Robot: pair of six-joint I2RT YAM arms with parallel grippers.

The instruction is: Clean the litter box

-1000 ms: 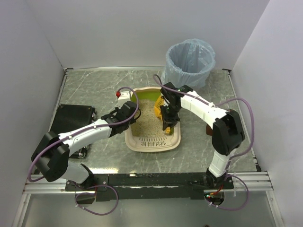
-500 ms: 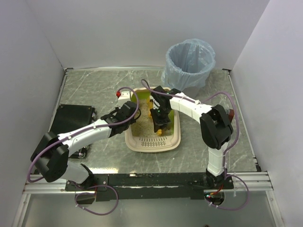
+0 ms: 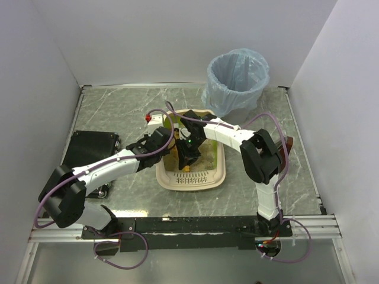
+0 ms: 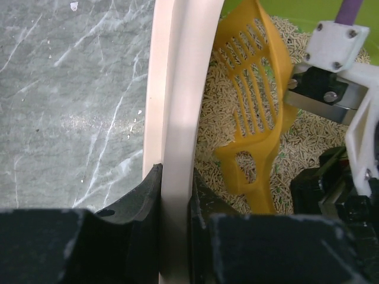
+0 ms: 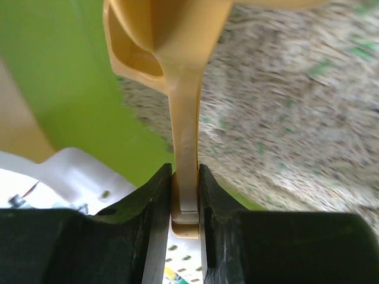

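The left fingers (image 4: pixel 141 198) clamp the litter box (image 4: pixel 177 118) rim, the right fingers (image 5: pixel 155 204) the scoop (image 4: pixel 254 100) in its litter (image 4: pixel 208 127)

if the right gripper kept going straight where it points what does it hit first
Probably the litter: the right gripper is shut on the scoop, whose head leads into it; depth is unclear.

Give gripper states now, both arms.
Left gripper: closed on the litter box rim.
Right gripper: closed on the litter scoop handle.
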